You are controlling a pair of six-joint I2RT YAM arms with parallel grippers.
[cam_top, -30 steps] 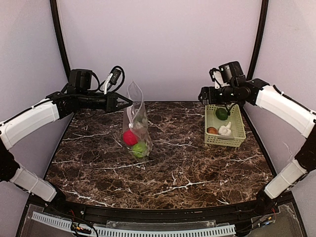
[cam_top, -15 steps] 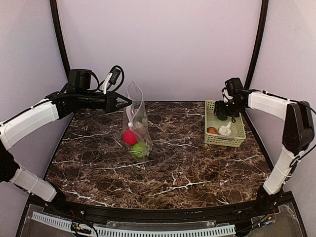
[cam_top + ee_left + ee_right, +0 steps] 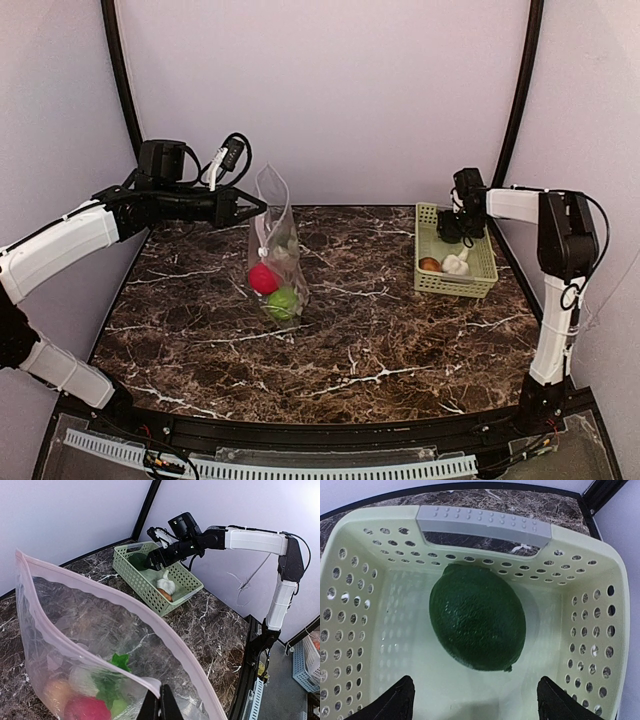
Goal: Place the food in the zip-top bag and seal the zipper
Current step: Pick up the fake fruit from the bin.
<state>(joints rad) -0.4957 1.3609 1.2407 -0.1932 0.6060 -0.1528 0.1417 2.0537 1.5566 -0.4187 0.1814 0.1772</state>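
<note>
Basket (image 3: 592,630) holds the dark green piece (image 3: 477,617) just ahead of wide right jaws; left jaws pinch the zip-top bag (image 3: 75,625).

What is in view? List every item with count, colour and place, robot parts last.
zip-top bag: one, clear, held upright, table's left-centre
zipper: one, whitish-pink, along the bag's open top
red apple: one, red, in the bag
green apple: one, green, in the bag, low
radish: one, white with green leaves, in the bag
basket: one, pale green, far right of table
dark green piece: one, basket's far end
garlic: one, white, in basket
brown piece: one, in basket
table: one, dark marble
left gripper: shut on the bag's top edge
right gripper: open, above the dark green piece
</note>
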